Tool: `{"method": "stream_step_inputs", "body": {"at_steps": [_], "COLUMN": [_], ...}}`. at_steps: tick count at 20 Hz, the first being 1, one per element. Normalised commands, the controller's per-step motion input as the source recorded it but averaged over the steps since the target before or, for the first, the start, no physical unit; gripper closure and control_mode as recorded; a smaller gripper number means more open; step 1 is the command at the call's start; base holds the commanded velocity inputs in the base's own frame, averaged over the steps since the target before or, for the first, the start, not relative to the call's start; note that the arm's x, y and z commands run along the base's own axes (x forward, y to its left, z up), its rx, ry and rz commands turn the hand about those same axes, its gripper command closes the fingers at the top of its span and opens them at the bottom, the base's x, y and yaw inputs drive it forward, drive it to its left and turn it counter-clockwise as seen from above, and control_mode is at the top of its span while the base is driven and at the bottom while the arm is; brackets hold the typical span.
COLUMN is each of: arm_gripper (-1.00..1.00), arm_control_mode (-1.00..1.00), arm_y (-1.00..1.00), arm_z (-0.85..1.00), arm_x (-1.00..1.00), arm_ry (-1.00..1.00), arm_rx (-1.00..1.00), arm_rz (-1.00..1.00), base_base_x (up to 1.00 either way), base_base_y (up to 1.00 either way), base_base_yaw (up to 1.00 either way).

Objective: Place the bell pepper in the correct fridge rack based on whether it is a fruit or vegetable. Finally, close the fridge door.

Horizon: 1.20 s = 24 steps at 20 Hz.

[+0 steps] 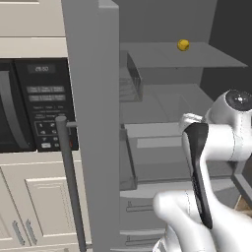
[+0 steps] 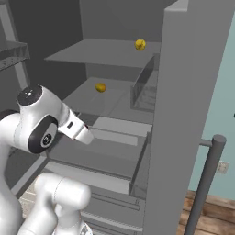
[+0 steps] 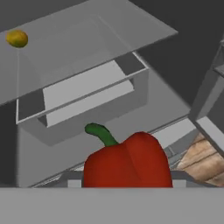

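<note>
**Pepper up close at the open fridge**

From my hand cam the bell pepper point(image 3: 127, 162) sits right at the bottom of the shot, red with its green stem curling up, in front of a fridge drawer point(image 3: 83, 103). The claw is clamped on it. The fridge door point(image 1: 93, 123) stands wide open. One yellow fruit point(image 2: 140, 44) is on the top shelf point(image 2: 101, 53), another one point(image 2: 101, 87) on the shelf below.

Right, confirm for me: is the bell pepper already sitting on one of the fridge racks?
No, the bell pepper shows close up at the bottom of the hand view, in front of the fridge shelves and not resting on any of them.
</note>
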Motion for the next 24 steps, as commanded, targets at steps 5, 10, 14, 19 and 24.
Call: {"method": "stream_step_inputs", "body": {"at_steps": [5, 10, 14, 19, 24], "arm_gripper": [1.0, 1.0, 1.0, 1.0, 1.0], "arm_control_mode": [-1.0, -1.0, -1.0, -1.0, -1.0], "arm_y": [0.0, 0.01, 0.02, 0.02, 0.0], "arm_z": [0.81, 0.97, 0.69, 0.6, 0.17], "arm_x": [0.2, 0.41, 0.23, 0.0, 0.03], "arm_ry": [-0.08, 0.0, 0.0, 0.0, -0.09], "arm_rx": [-0.09, -0.04, -0.06, -0.08, -0.09], "arm_rz": [0.27, 0.29, 0.26, 0.08, 0.05], "base_base_x": [0.0, 0.0, 0.0, 0.0, 0.0], "base_base_y": [0.0, 0.0, 0.0, 0.0, 0.0], "base_base_yaw": [0.0, 0.0, 0.0, 0.0, 0.0]}}
